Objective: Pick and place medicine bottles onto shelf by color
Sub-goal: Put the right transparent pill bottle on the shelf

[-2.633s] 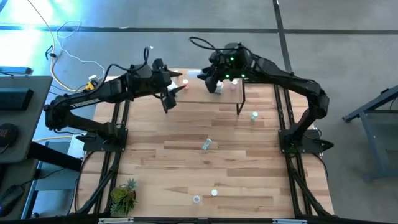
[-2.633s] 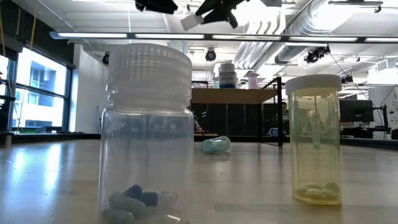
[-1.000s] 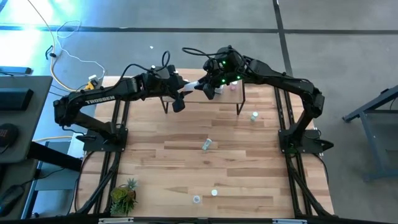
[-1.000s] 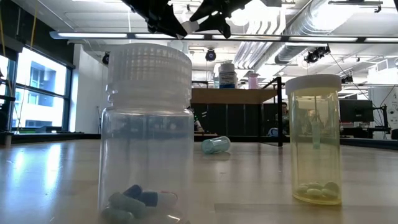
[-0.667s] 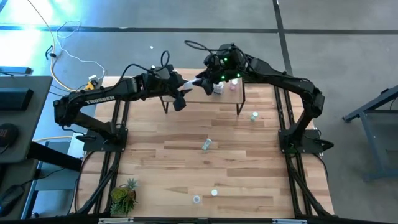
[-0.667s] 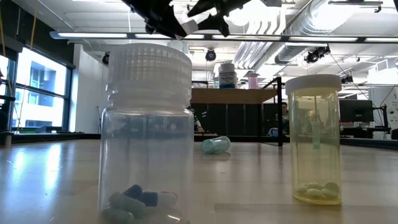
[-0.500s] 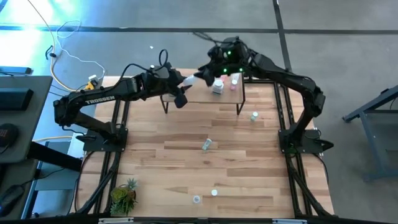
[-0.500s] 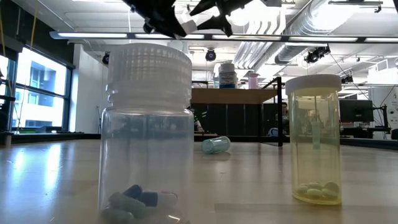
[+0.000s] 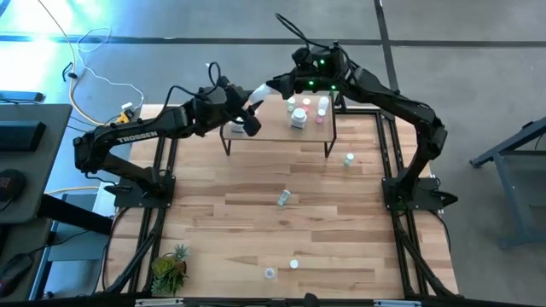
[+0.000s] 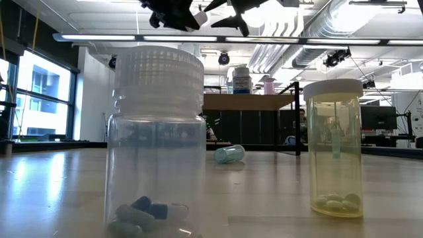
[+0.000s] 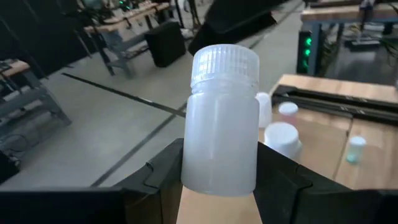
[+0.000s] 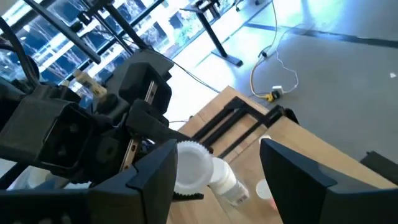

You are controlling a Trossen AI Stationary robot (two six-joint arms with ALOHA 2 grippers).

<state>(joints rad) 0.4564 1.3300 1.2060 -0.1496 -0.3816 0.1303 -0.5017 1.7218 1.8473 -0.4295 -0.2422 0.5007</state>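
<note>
Now, left gripper point(image 11: 219, 186): clenched around a white bottle point(image 11: 222, 121), held above the shelf's point(image 9: 277, 130) left end.
Right gripper point(image 12: 214, 174): released, fingers wide apart, just beside the bottle's cap.

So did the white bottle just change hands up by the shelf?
Yes. The right tool let go of the white bottle and drew back, fingers open; the left tool now grips it alone over the shelf. The bottles on the shelf and loose on the table stayed put.
</note>
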